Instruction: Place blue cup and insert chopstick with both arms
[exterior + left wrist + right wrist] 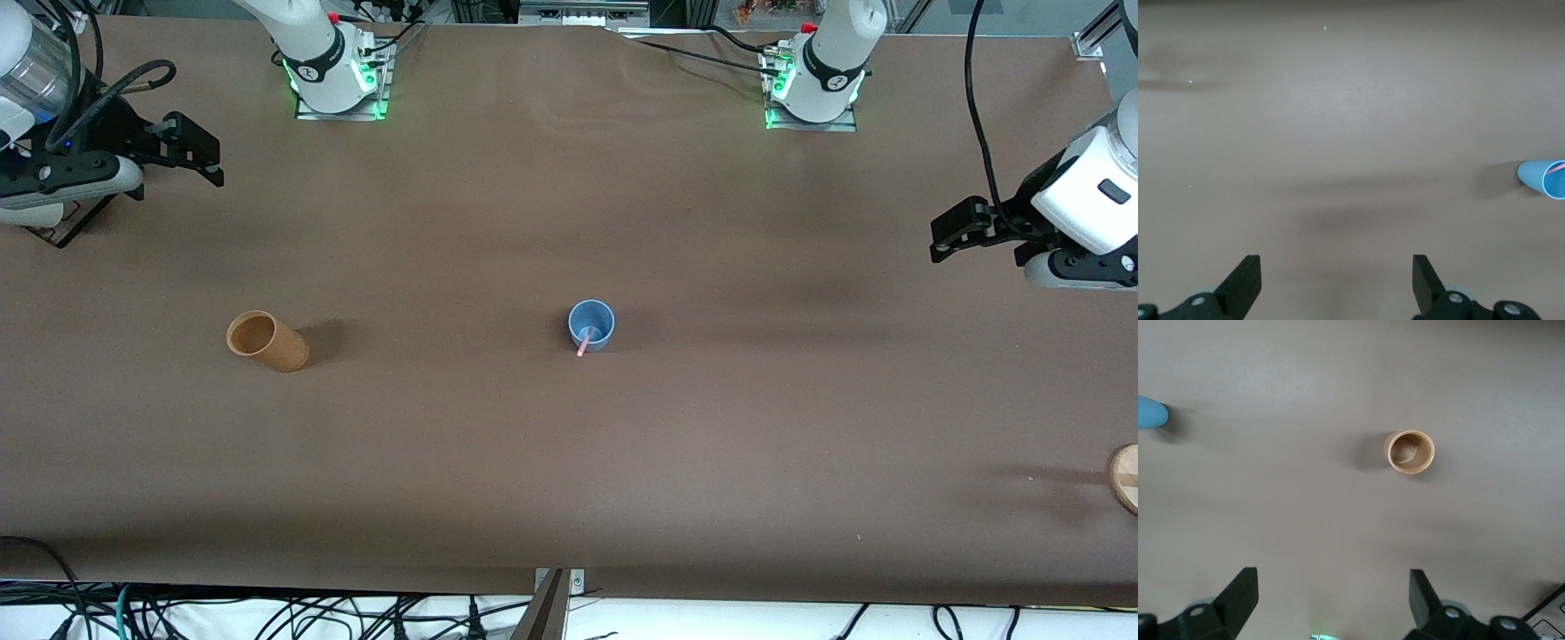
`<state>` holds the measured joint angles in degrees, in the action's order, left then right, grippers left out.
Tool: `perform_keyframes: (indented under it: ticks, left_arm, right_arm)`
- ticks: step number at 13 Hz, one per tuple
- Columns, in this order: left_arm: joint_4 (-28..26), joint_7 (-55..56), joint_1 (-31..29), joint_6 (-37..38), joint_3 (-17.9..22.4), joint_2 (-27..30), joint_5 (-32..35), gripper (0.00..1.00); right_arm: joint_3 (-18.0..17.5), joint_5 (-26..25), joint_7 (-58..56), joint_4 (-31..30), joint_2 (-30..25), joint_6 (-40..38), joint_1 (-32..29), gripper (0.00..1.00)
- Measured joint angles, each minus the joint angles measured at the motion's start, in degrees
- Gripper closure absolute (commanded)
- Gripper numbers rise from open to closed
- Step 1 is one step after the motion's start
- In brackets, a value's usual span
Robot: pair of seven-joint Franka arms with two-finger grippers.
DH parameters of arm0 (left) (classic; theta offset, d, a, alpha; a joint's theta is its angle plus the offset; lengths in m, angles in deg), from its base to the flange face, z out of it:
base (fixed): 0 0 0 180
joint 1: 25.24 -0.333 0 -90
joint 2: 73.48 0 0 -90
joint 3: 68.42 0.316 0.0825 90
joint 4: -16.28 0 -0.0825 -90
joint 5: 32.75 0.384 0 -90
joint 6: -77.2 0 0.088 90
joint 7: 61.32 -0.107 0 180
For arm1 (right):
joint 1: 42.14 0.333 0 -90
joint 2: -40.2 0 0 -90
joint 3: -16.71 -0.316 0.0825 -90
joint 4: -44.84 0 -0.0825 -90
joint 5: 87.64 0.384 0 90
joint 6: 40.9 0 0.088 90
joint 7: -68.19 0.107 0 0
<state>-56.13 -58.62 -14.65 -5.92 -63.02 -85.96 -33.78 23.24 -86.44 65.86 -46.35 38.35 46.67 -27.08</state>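
Observation:
The blue cup (591, 324) stands upright near the middle of the table, with the pink chopstick (584, 341) leaning inside it, its top over the rim. The cup also shows at the edge of the left wrist view (1543, 178), with a bit of the chopstick (1555, 168), and at the edge of the right wrist view (1150, 412). My left gripper (949, 233) is open and empty, held high over the left arm's end of the table. My right gripper (197, 153) is open and empty, held high over the right arm's end. Both arms wait apart from the cup.
A tan cork-coloured cup (266, 340) stands toward the right arm's end of the table, seen from above in the right wrist view (1411, 452). A round wooden piece (1126, 477) lies at the table's edge at the left arm's end, nearer to the front camera.

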Motion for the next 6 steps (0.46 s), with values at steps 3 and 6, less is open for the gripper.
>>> perform_keyframes:
  ticks: [3, 6]
  left_arm:
    - [0.0, -0.9, 0.0, 0.0, 0.0, 0.0, 0.0, 0.0]
    - [0.0, -0.9, 0.0, 0.0, 0.0, -0.2, 0.0, 0.0]
  right_arm:
    - [0.0, 0.0, 0.0, 0.9, 1.0, 0.3, 0.0, 0.0]
    - [0.0, -0.1, 0.0, 1.4, 1.0, 0.3, -0.1, 0.0]
